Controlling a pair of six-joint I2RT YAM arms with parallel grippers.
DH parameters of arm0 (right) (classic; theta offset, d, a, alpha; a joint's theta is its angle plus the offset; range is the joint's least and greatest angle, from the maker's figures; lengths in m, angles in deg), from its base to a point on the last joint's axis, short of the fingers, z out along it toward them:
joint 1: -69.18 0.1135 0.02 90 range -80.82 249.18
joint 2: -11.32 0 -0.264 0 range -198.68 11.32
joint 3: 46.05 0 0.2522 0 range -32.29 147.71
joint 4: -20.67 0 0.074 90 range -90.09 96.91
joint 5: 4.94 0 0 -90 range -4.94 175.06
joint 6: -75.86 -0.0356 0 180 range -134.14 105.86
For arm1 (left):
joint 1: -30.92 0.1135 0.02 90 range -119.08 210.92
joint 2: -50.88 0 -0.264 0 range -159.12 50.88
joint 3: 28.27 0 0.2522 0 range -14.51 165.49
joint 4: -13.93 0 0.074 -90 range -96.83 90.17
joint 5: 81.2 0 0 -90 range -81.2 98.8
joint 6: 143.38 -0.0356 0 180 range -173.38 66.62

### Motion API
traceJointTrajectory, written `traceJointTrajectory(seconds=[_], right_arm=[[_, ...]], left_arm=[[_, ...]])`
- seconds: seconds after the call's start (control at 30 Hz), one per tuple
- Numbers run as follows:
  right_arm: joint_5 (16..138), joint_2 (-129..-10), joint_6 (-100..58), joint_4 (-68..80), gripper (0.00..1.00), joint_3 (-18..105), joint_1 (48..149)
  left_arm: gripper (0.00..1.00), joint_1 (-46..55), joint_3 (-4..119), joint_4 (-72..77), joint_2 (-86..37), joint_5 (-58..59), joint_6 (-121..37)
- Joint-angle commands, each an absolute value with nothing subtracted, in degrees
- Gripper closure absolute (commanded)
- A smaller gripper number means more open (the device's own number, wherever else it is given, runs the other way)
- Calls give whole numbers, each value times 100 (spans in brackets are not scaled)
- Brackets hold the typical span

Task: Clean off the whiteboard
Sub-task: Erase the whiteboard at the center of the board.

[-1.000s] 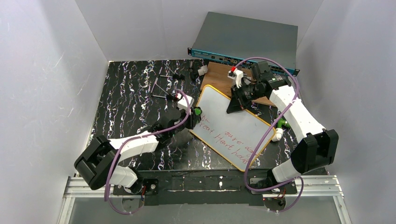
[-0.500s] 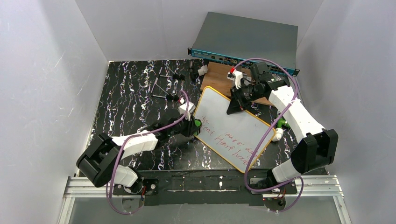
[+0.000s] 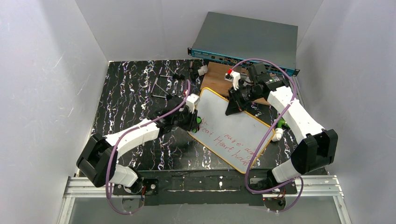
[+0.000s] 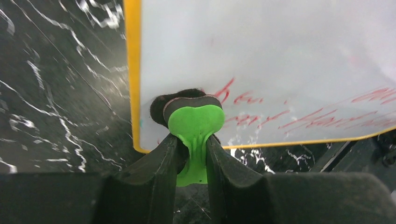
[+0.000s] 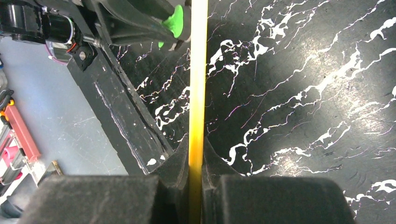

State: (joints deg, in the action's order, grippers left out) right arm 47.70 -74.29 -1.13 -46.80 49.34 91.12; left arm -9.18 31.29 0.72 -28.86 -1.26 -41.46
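Change over the last second: left arm has reached further along the left edge of the whiteboard [image 3: 233, 126], carrying the eraser [image 4: 195, 122] down that edge and part-way back. The board's far edge has barely moved, and its tilt looks unchanged.

Left tool [image 4: 192, 149]: clamped on the green eraser stem, black felt pad pressed to the board face just inside the yellow frame, near the left corner.

Right tool [image 5: 196, 150]: closed on the yellow frame at the far edge, holding the board steady.

Board position: right half of the desk [image 3: 130, 93], near corner toward the near edge, far edge over the wooden board [image 3: 217, 74].

Meaning: wiping is under way at the start of the red writing [image 4: 261, 119]. The leftmost letters look thinned, but most text remains, so the task is early.

Count: 1 whiteboard, 1 eraser, 2 lines of writing, 1 wooden board, 2 tools.
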Motion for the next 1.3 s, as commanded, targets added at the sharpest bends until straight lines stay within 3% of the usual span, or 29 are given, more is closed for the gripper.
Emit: traceJointTrajectory(seconds=[0.0,0.2,0.63,1.27], right_arm=[[4547,-7211,216,-4486,99,4921,9247],[4592,-7158,238,-4479,99,4893,9256],[4607,-7192,264,-4512,99,4912,9282],[4644,-7080,291,-4495,99,4817,9300]], left_arm=[[100,-791,4007,-707,-2795,167,-4465],[100,-671,4522,-1176,-3011,117,-4734],[100,-652,3511,-1332,-3003,-551,-4780],[100,-542,5051,-1844,-3286,-162,-4937]])
